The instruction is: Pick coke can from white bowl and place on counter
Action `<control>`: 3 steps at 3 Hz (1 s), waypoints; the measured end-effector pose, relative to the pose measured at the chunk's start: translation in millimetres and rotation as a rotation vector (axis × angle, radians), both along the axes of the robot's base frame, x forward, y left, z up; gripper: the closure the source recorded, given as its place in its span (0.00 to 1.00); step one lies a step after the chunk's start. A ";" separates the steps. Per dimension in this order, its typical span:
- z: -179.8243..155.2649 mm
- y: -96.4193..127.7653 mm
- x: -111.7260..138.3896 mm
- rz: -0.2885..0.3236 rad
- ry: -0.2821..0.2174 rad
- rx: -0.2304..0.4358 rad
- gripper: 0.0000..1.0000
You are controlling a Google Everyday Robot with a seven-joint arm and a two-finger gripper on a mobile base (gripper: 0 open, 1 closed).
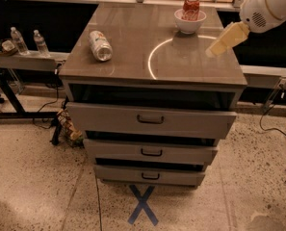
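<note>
The red coke can point(191, 7) stands upright in the white bowl point(189, 23) at the far right of the counter point(133, 61). My gripper point(214, 50), pale yellow on a white arm, hangs over the counter's right side. It is to the right of the bowl and nearer the front, and points down and left. It touches neither the bowl nor the can and holds nothing that I can see.
A silver-white can point(100, 45) lies on its side on the counter's left part. The cabinet's three drawers point(151, 120) stand slightly pulled out. Two water bottles point(18, 41) stand on a low shelf to the left. A blue X point(142, 204) marks the floor in front.
</note>
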State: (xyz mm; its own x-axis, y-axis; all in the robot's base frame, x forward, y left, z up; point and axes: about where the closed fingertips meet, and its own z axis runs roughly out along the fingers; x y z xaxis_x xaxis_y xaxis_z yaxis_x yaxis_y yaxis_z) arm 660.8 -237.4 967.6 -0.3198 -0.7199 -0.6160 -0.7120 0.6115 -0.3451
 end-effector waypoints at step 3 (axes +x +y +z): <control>2.4 -48.0 148.9 -0.191 -0.239 0.319 0.00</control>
